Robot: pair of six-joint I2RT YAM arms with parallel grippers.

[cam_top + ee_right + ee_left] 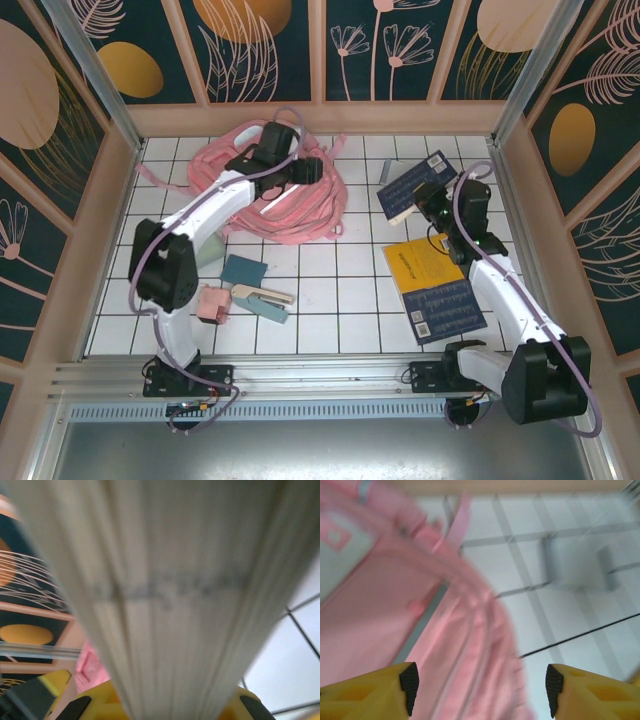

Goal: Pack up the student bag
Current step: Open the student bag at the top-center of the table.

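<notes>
Over the tabletop's (330, 290) far left, above the student bag (300, 215) — left end effector (480, 690), jaws apart, empty. Well right of it — right end effector (425, 205) clamped on a dark-blue book (415, 180).

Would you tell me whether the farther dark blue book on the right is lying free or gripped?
Gripped: the farther dark blue book has its page edge clamped in the right gripper, jaws closed on it.

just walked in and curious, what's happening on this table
Two robot arms are packing a pink student bag. The left gripper hangs open over the bag at the back of the table. The right gripper is shut on a dark blue book, clamped on its page edge. A yellow book lies nearby.
</notes>
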